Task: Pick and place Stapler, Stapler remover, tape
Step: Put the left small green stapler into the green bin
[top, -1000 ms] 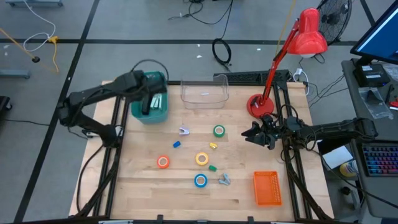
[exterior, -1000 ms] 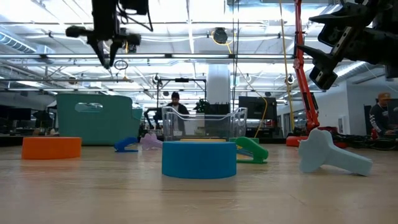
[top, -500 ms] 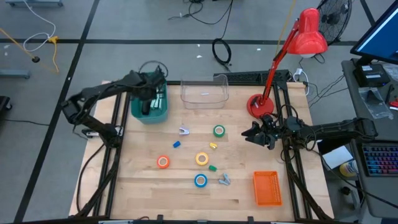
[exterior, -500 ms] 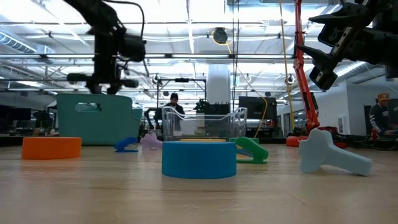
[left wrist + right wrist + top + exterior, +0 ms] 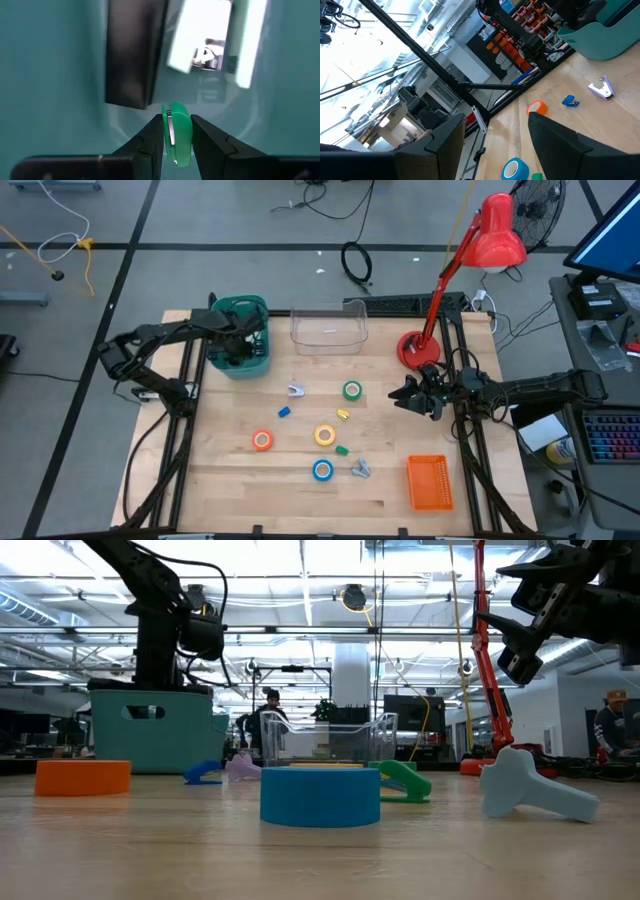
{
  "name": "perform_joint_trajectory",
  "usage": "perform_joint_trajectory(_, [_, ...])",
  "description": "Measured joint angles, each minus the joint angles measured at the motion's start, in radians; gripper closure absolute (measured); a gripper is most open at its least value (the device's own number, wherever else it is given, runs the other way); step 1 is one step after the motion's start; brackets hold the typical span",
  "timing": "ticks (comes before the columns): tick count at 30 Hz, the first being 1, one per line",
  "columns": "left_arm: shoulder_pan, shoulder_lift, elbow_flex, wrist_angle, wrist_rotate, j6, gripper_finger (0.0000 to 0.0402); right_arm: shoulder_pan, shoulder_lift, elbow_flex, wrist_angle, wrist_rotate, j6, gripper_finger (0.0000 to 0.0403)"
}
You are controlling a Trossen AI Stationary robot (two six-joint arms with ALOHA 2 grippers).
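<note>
Your left jaws (image 5: 176, 134) sit inside the teal bin (image 5: 262, 363), clenched on a small green stapler just above a black stapler (image 5: 131, 50). Release too high and it may bounce off those. The right jaws (image 5: 496, 131) hang released over the counter (image 5: 230, 470); the tape rolls (image 5: 325, 436) wait there.

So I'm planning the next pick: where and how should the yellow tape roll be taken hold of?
The yellow tape roll lies flat on the table with its open centre up. Probably best to come straight down, one finger in the hole and one outside, pinching the ring's wall. The small yellow and green pieces sit close, so grip the opposite side.
</note>
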Motion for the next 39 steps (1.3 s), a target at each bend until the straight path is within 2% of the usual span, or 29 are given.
perform_joint_trajectory(15, [-0.021,0.117,0.001,0.011,0.043,-0.034,0.0309,0.0,0.0,0.0,-0.001,-0.004,-0.003,0.019])
perform_joint_trajectory(32, [-0.031,0.12,0.001,0.079,0.056,-0.017,0.0307,0.0,0.0,0.0,0.0,-0.005,-0.003,0.019])
perform_joint_trajectory(35, [-0.031,0.12,0.001,0.079,0.056,-0.01,0.0292,0.0,0.0,0.0,0.0,-0.005,-0.003,0.019])
perform_joint_trajectory(39, [-0.031,0.12,0.001,0.079,0.052,-0.015,0.0248,0.0,0.0,0.0,0.0,-0.005,-0.003,0.019])
